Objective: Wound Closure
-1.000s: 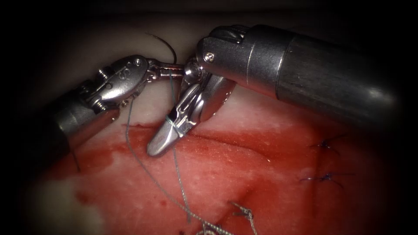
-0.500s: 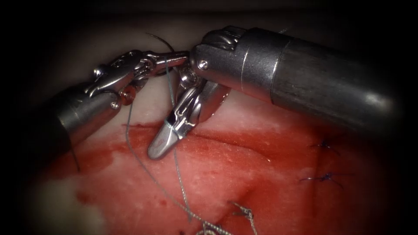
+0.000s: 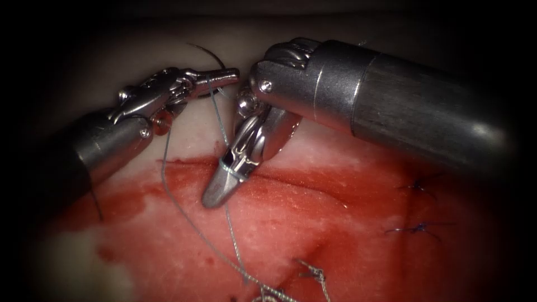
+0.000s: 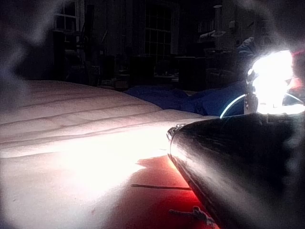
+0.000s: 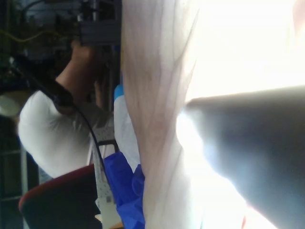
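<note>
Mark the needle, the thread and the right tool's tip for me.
needle (image 3: 211,55), endoscope view: on its dark curve above the left tool's fingers.
thread (image 3: 184,217), endoscope view: on the strand lying over the tissue.
right tool (image 3: 217,193), endoscope view: at its tip, with thread around the fingers.

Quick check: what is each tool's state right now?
Left tool: shut on the needle, held clear of the tissue.
Right tool: shut, thread wrapped around it.

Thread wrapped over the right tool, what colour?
Pale blue-grey thread, crossing the right hand; clearest in the endoscope view.
</note>
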You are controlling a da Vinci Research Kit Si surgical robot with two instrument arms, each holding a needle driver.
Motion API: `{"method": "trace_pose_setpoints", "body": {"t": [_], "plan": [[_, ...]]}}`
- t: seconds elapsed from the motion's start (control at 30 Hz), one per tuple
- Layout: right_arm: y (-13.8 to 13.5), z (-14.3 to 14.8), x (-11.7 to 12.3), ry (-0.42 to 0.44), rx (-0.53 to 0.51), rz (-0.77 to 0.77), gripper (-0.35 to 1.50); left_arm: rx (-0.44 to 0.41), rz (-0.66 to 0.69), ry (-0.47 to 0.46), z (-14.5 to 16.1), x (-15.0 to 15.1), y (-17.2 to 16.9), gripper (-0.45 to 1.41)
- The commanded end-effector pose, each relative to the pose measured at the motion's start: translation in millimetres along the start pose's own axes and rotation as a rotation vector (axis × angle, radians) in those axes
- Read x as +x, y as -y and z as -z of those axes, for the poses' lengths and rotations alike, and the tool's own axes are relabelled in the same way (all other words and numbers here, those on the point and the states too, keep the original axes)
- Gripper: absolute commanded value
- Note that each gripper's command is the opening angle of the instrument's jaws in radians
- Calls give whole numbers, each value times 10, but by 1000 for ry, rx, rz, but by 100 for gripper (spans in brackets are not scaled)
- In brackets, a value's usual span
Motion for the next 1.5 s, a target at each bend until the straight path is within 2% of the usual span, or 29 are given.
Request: {"method": "trace_pose_setpoints", "body": {"t": [0.03,0.13,0.4,0.5,1.0,1.17,1.23,1.5], "plan": [[-8,13,-8,21,3,-16,-35,-2,-10,-4,-7,15,1,-45],[-5,15,-4,41,32,-64,-35,-14,-35,27,-6,10,3,-45],[2,10,2,58,60,-157,-35,-37,-44,40,-2,7,7,-45],[4,9,4,59,69,-224,-35,-71,-44,59,-1,5,7,-45],[2,4,7,56,55,-258,-35,-124,-49,93,2,-1,6,-45],[1,2,7,54,52,-266,-20,-137,-46,108,3,-2,5,-45],[0,2,8,51,55,-282,-6,-141,-46,114,3,-4,5,-45],[-1,1,7,45,61,-304,10,-152,-41,134,6,-3,4,-45]]}}
